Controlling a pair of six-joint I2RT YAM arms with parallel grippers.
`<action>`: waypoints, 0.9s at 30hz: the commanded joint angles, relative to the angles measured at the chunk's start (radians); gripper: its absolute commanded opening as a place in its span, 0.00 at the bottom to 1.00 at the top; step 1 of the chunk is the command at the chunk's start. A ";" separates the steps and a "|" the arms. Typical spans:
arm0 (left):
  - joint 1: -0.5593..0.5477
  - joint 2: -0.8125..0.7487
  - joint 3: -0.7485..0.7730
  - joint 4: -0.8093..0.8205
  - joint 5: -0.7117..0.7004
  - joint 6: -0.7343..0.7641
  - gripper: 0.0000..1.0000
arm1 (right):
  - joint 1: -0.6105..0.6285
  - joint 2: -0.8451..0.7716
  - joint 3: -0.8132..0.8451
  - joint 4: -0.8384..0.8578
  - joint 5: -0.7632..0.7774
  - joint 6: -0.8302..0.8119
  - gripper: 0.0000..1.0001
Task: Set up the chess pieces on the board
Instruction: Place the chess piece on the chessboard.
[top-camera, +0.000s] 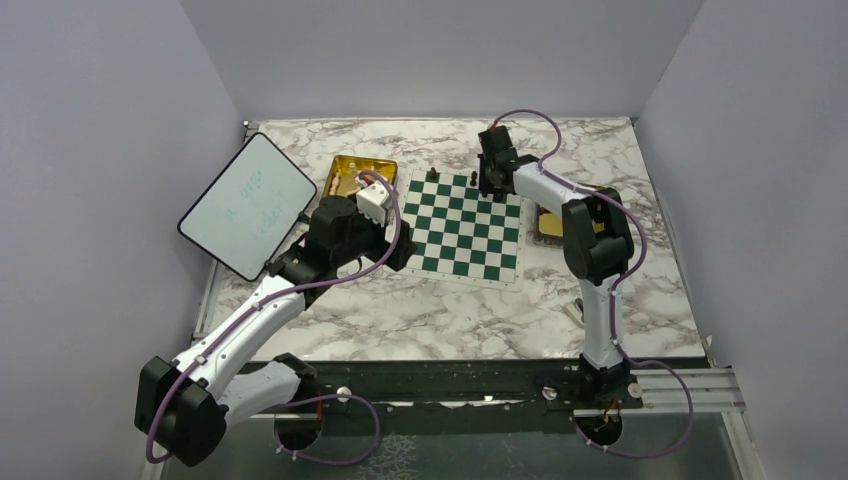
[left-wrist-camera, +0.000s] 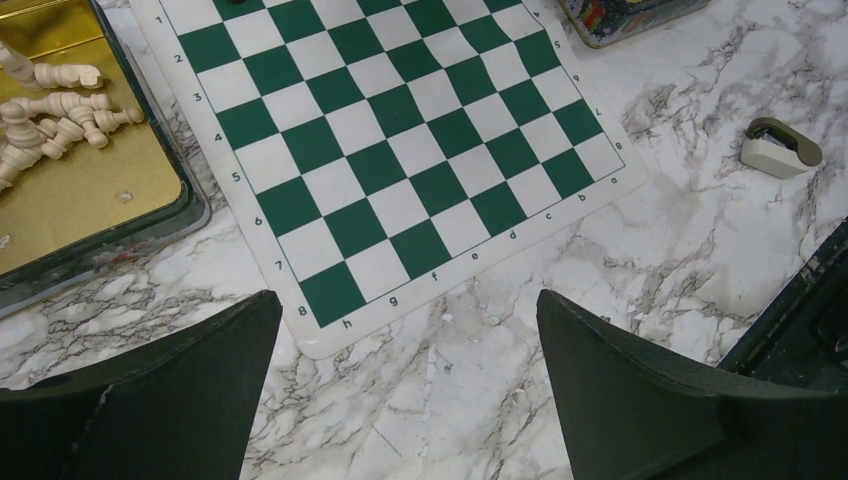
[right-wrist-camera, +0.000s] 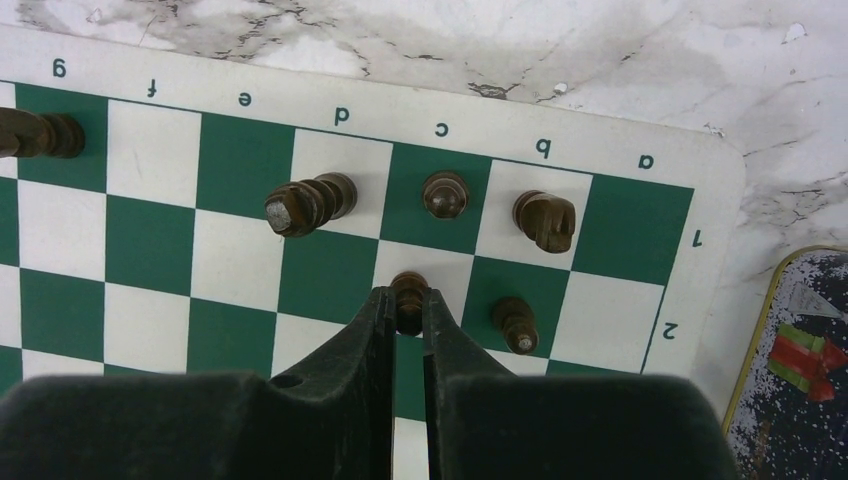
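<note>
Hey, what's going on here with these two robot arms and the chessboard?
The right fingers are closed on a dark piece at the c2 square of the green-and-white board. Several other dark pieces stand nearby along that edge. The left fingers are spread wide and hold nothing, by the board's opposite corner, next to a gold tray of cream pieces not yet set out.

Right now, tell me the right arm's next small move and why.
Probably set it down: the right gripper pinches a dark pawn over the white c2 square, next to the pawn on b2. I cannot tell whether its base touches the board, so ease down a little, then open the jaws.
</note>
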 joint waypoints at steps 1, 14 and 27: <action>-0.004 -0.022 -0.007 0.025 -0.011 0.005 0.99 | 0.001 -0.026 0.025 -0.061 0.047 -0.013 0.15; -0.004 -0.022 -0.007 0.025 -0.011 0.005 0.99 | 0.001 -0.010 0.040 -0.074 0.032 -0.007 0.24; -0.004 -0.019 -0.007 0.025 -0.013 0.007 0.99 | 0.001 -0.073 0.050 -0.085 0.006 -0.010 0.36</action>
